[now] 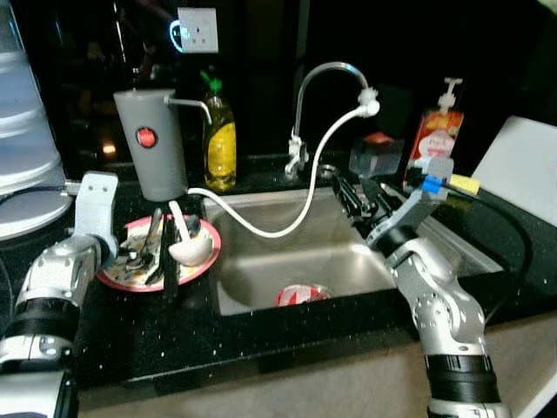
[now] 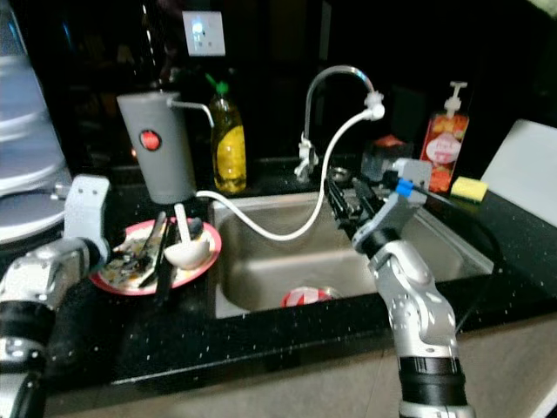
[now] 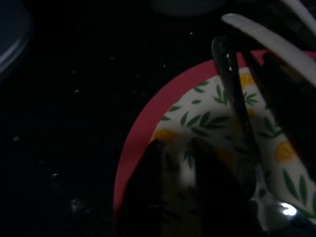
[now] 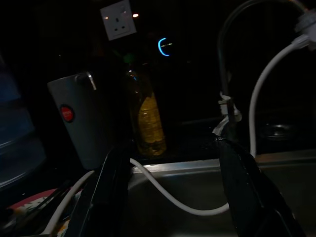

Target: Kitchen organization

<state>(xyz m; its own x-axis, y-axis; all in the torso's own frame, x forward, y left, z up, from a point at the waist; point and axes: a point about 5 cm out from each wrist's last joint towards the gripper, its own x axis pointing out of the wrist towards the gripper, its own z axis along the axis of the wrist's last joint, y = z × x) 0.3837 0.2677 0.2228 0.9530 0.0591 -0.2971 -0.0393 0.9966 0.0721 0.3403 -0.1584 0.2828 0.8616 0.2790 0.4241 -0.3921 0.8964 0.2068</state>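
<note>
A pink-rimmed plate point(image 1: 204, 259) with a leaf pattern lies on the black counter left of the sink. On it are metal cutlery point(image 1: 153, 233), a white ladle point(image 1: 190, 247) and a long black utensil point(image 1: 171, 266). My left gripper point(image 3: 178, 153) hovers low over the plate's near-left part, its fingers apart with nothing between them. The steel sink point(image 1: 348, 261) holds a red-and-white dish point(image 1: 301, 294) at its bottom. My right gripper point(image 1: 354, 195) hangs open above the sink's right half, pointing toward the faucet point(image 1: 326, 78).
A white hose point(image 1: 287, 228) runs from the faucet to a grey kettle point(image 1: 152, 144) behind the plate. A yellow soap bottle point(image 1: 219, 139), a pump dispenser point(image 1: 438, 131), a sponge point(image 1: 466, 184) and a white board point(image 1: 522, 165) stand around the sink. A clear tiered container is at far left.
</note>
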